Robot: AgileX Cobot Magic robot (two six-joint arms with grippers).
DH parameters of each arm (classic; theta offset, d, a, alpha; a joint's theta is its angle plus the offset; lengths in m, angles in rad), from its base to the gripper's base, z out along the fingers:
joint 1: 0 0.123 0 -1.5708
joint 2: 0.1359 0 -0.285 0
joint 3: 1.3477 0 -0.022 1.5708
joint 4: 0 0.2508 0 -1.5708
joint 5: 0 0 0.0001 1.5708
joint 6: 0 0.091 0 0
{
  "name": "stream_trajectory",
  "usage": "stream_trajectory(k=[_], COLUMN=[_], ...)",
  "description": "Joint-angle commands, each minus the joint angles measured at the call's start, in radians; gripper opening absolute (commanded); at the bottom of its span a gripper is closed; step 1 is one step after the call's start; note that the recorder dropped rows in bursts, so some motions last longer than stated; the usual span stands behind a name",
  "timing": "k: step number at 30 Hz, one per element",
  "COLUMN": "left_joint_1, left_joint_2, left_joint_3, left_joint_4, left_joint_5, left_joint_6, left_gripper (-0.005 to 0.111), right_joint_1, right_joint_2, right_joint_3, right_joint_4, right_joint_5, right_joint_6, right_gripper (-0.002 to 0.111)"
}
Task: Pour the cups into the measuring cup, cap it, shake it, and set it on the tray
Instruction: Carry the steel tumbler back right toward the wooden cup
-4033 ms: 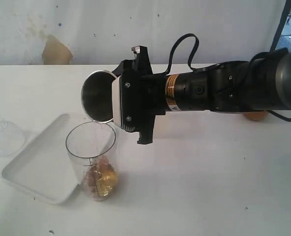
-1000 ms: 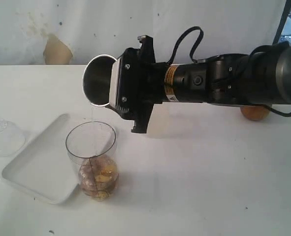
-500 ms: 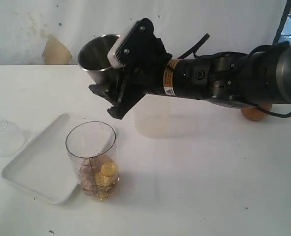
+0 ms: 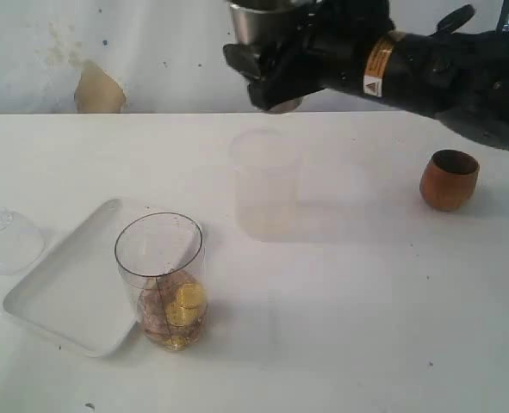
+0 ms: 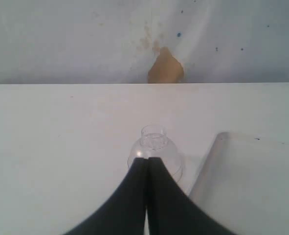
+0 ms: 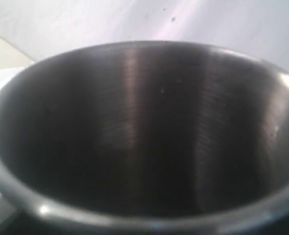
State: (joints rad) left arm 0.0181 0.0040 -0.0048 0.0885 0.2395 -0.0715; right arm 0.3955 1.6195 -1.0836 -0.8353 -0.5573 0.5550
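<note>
Steel tumbler [image 4: 258, 19] clamped in right gripper [image 4: 270, 73], apparently well clear of measuring cup [image 4: 161, 284] rim.

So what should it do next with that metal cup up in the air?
Probably lower the steel tumbler onto the table and let go: its inside looks empty in the right wrist view, and the measuring cup already holds the golden pieces.

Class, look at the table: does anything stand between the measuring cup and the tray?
Nothing visible does. The measuring cup stands right beside the tray; the frosted cup and brown cup stand on its other side.
</note>
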Motion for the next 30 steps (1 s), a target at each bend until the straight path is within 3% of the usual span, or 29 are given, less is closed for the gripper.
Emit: stream_trajectory(k=[1, 6, 13, 20, 30], left_joint_1=[-0.009, -0.009, -0.009, -0.009, -0.009], left_joint_2=[-0.004, -0.004, -0.004, -0.004, -0.004], left_joint_3=[0.005, 0.005, 0.005, 0.005, 0.005], left_joint_4=[-0.006, -0.006, -0.006, -0.006, -0.006], left_joint_5=[-0.004, -0.004, -0.004, -0.004, -0.004], left_joint_6=[0.001, 0.001, 0.001, 0.001, 0.001], left_gripper=[0.000, 0.000, 0.000, 0.000, 0.000], right_joint_1=[-0.100, -0.230, -0.325, -0.361, -0.361], right_joint_2=[-0.028, -0.028, 0.035, 0.255, 0.428], right_joint_3=[-0.008, 0.078, 0.160, 0.167, 0.165], right_joint_4=[0.031, 0.106, 0.160, 0.175, 0.212], right_joint_5=[-0.036, -0.230, -0.231, -0.500, -0.477], right_joint_6=[0.008, -0.021, -0.118, -0.133, -0.224], right_gripper=[0.000, 0.000, 0.000, 0.000, 0.000])
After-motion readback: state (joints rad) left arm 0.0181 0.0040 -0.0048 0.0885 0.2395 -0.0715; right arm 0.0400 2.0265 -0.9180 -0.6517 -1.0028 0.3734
